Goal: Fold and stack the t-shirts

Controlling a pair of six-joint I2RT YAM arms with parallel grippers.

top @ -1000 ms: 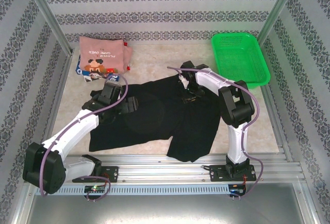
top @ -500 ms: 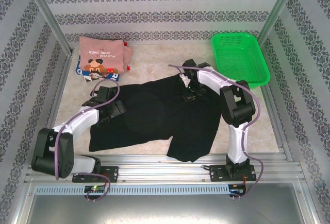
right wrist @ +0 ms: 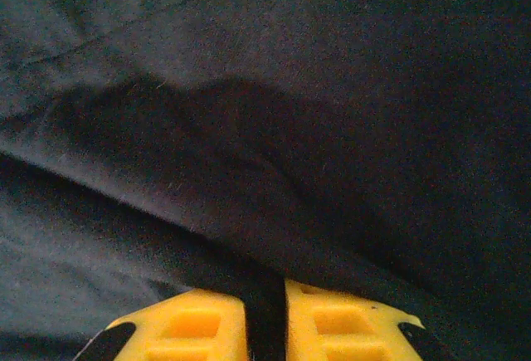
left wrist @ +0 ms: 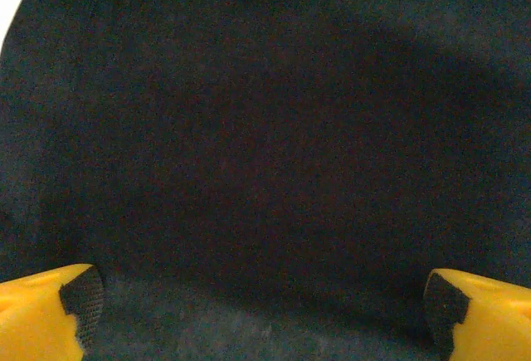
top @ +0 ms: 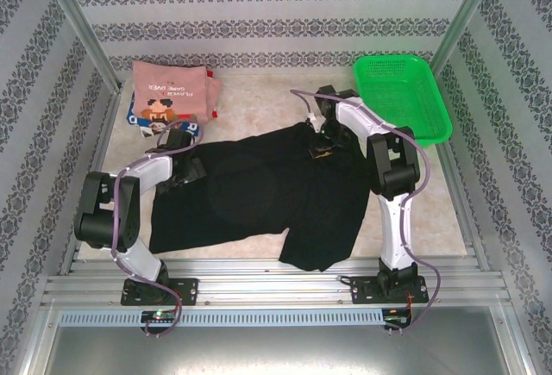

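Black t-shirt (top: 259, 198), flat on worktop (top: 259, 116): fold just starting. Right gripper (right wrist: 264, 311) fingers pinch a fold of it; left gripper (left wrist: 265, 295) fingers are spread over the cloth. Next, I'd close the left on its own edge.

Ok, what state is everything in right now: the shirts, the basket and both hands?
black t-shirt: spread out, not yet folded.
pink t-shirt: folded, lying on the blue-and-white one.
blue-and-white t-shirt: under the pink one, its edge showing.
green basket: upright, empty.
left hand: open, over the black t-shirt.
right hand: shut on a fold of the black t-shirt.
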